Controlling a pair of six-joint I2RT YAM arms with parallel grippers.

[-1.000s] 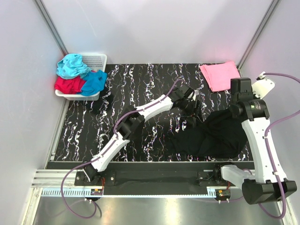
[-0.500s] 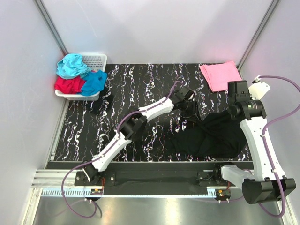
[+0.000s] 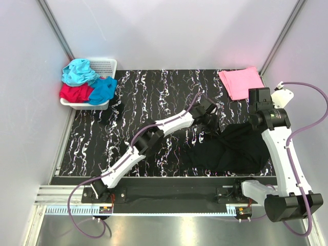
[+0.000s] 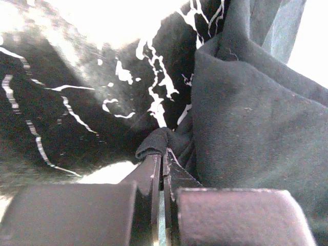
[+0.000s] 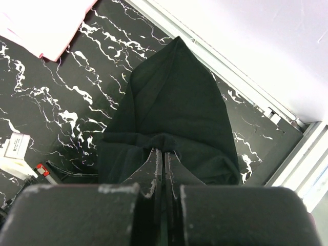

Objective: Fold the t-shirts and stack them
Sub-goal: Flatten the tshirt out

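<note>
A large black t-shirt (image 3: 230,151) lies bunched on the right half of the table. My left gripper (image 3: 211,122) is at its far-left edge. In the left wrist view that gripper (image 4: 163,154) is shut on a small fold of the black t-shirt (image 4: 256,128). My right gripper (image 3: 253,124) is at the shirt's far-right side; in the right wrist view it (image 5: 163,149) is shut on a bunch of the black t-shirt (image 5: 174,92), which hangs below it in a peak. A folded pink t-shirt (image 3: 240,82) lies at the back right.
A white lattice basket (image 3: 105,66) at the back left holds teal (image 3: 78,70), red (image 3: 74,93) and blue (image 3: 104,89) t-shirts. The table (image 3: 138,102) is black with white marbling. The pink t-shirt (image 5: 46,25) also shows in the right wrist view. Grey walls close in the sides.
My left gripper reached a little further right to the black t-shirt's edge and closed on it. The right arm shifted slightly and kept its hold.
</note>
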